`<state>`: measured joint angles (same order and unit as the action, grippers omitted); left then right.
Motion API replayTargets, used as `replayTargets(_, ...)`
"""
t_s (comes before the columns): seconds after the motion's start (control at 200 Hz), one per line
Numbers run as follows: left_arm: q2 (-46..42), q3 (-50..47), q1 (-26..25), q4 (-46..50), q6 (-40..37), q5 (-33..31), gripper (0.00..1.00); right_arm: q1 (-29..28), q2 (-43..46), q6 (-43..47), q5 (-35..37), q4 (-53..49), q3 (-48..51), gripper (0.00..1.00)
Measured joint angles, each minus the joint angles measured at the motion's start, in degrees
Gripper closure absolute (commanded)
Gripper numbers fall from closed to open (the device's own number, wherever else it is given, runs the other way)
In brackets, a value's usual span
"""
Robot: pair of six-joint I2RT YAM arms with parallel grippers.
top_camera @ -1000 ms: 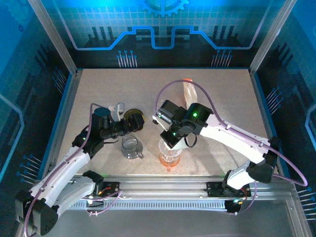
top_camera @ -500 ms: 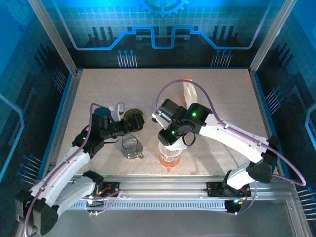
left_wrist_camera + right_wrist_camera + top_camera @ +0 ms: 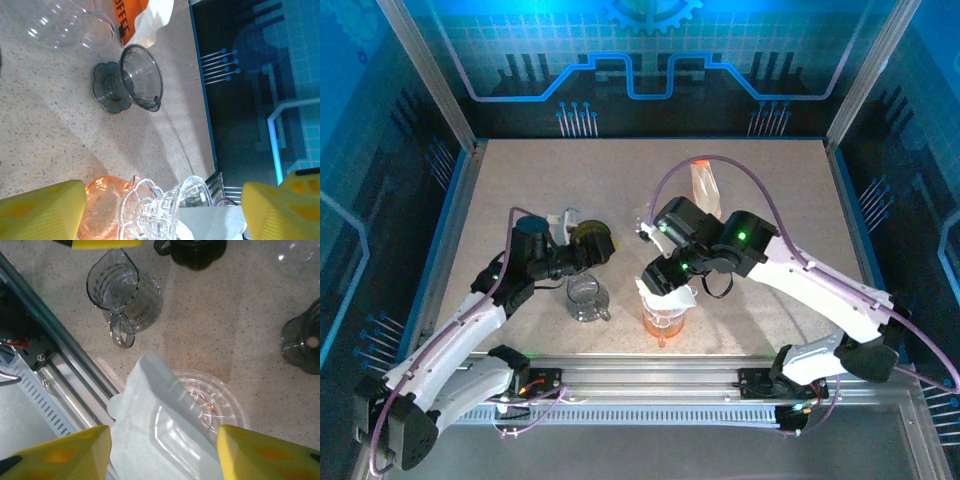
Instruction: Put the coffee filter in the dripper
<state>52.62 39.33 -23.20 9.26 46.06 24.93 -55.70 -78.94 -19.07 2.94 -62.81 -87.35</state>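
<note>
The clear ribbed dripper (image 3: 210, 405) sits on an orange glass server (image 3: 663, 322) near the table's front edge. The white coffee filter (image 3: 150, 435) lies folded across the dripper's rim. It covers the side nearest the rail and sticks out past it. My right gripper (image 3: 164, 440) hovers just above, fingers wide apart on either side of the filter and not touching it. My left gripper (image 3: 592, 246) stands open to the left. Far off between its yellow fingers I see the dripper (image 3: 165, 210), the server (image 3: 102, 205) and the filter (image 3: 215, 222).
A clear glass pitcher (image 3: 587, 298) stands left of the server. A dark dripper (image 3: 131, 80) stands upright beyond it, with an orange coffee bag (image 3: 704, 186) further back. A dark round vessel (image 3: 195, 250) sits by the left gripper. The metal rail (image 3: 65, 385) runs along the front.
My right gripper has opened and let go of the filter, which now rests on the dripper. The right arm has lifted and turned a little. The left fingers have narrowed a little.
</note>
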Motion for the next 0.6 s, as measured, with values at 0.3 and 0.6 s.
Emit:
replayTargets(0.3, 0.5, 2.0, -3.2, 1.2, -1.6, 0.0, 0.16, 4.0, 3.5, 1.2, 1.0, -0.1, 5.0, 0.45)
replayTargets(0.6, 0.5, 3.7, -5.4, 3.6, -2.9, -0.4, 0.15, 4.0, 3.2, 3.0, 1.0, -0.5, 7.0, 0.74)
